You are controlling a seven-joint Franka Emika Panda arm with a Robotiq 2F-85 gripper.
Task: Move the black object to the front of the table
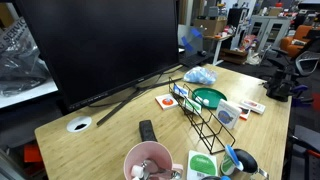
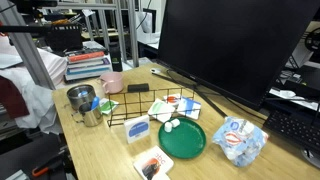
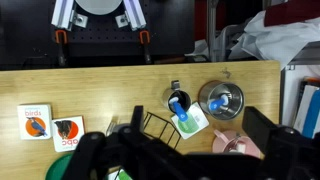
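Note:
The black object [image 1: 147, 130] is a small flat bar lying on the wooden table [image 1: 110, 140], between the white grommet [image 1: 79, 125] and a pink cup [image 1: 148, 160]. I do not see my gripper in either exterior view. In the wrist view my gripper [image 3: 190, 168] hangs high above the table. Its dark fingers show wide apart along the bottom edge, with nothing between them. A dark straight-edged shape [image 3: 262, 124] lies beside the pink cup [image 3: 235, 146]. It merges with my finger, so I cannot tell whether it is the black object.
A large monitor [image 1: 100, 45] fills the back of the table. A black wire rack [image 1: 203, 112], a green plate [image 1: 209, 97], a blue-and-white bag [image 1: 200, 75] and small cards [image 3: 45, 127] lie around the middle. A metal cup [image 3: 220, 100] and a mug [image 3: 179, 104] stand near the edge by the robot base [image 3: 100, 10].

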